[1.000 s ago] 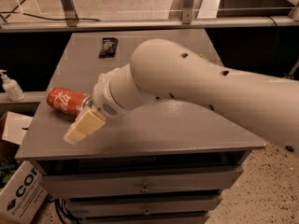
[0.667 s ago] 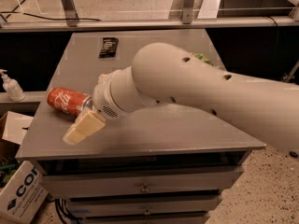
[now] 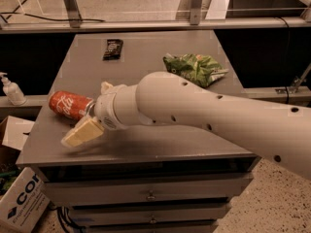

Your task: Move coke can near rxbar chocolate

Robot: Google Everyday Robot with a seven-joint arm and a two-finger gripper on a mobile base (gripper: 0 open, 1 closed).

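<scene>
Camera view: my hand is sitting released at the front left of the surface, its fingers straddling one end of the coke can, which is lying on its side. I am judging that I should be closing squarely across the can so it cannot roll. The rxbar chocolate is lying well apart, towards the far edge.

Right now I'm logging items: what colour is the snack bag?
Green snack bag, best in camera view; the pincer is at the coke can.
</scene>
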